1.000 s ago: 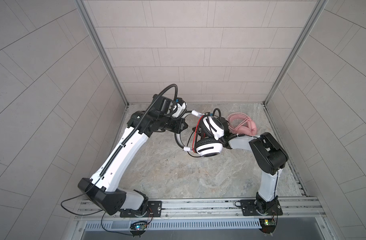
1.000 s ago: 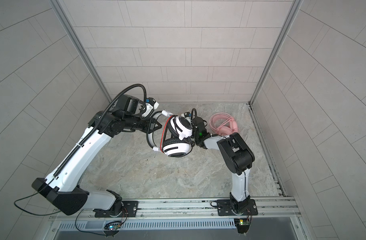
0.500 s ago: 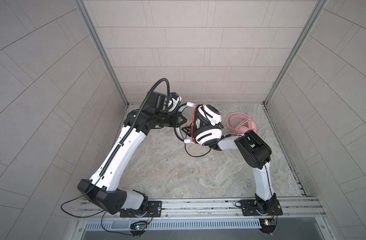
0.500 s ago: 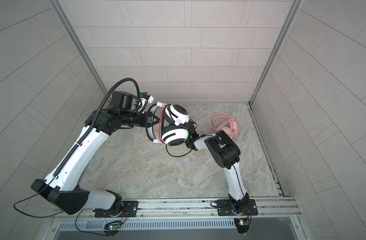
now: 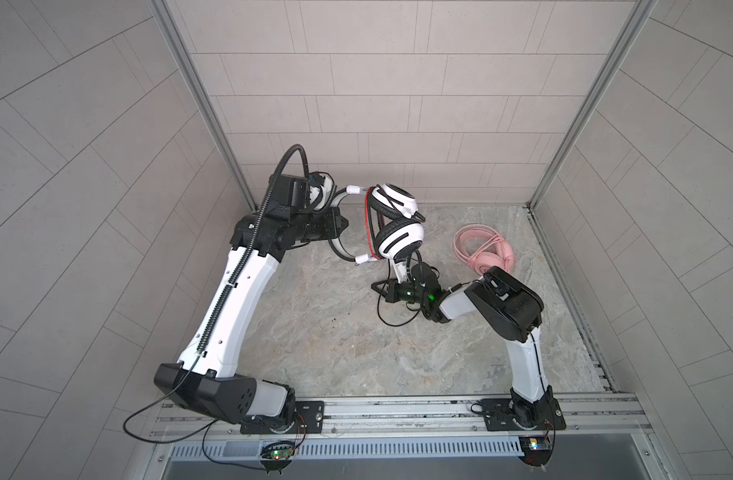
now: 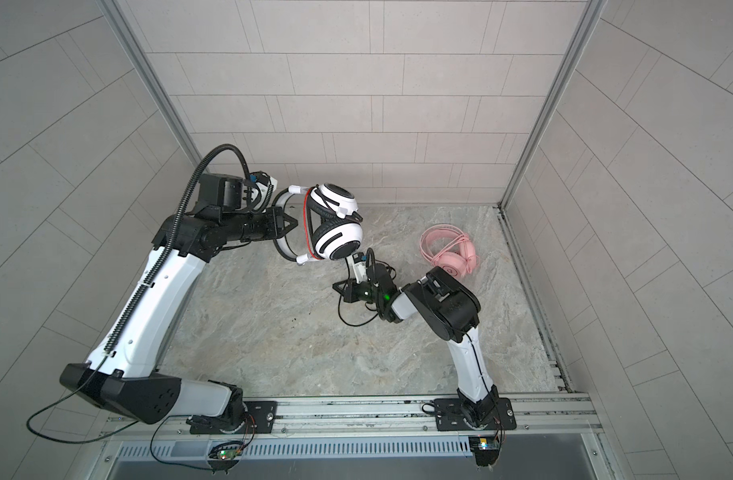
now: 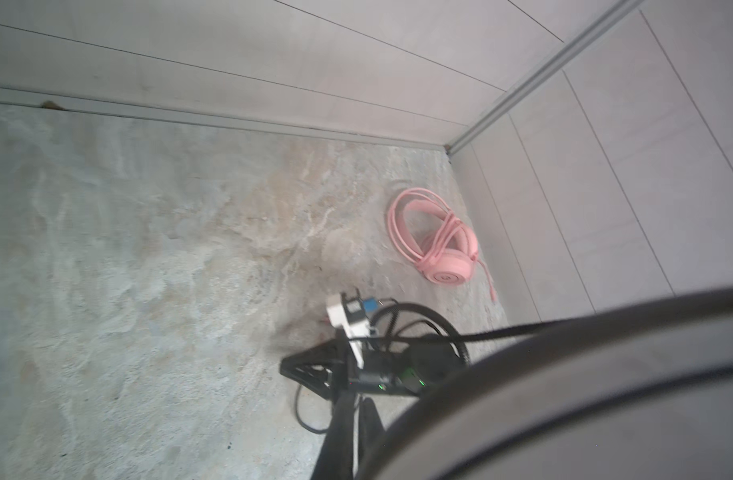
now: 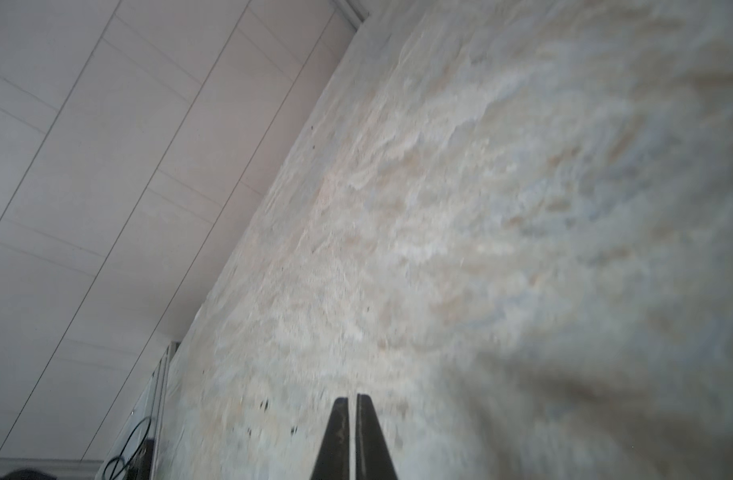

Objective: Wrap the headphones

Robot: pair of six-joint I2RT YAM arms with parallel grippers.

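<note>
While left pincer (image 5: 343, 221) clamps the white headset (image 5: 400, 241), right pincer (image 8: 352, 403), closed, overlooks open floor (image 8: 481, 208).

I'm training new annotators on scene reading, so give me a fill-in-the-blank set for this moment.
The left gripper holds the white headset by its ___.
The pink headset lies on the table with its cable ___ around it.
The right gripper is ___.
Missing: headband; wrapped; shut.
</note>
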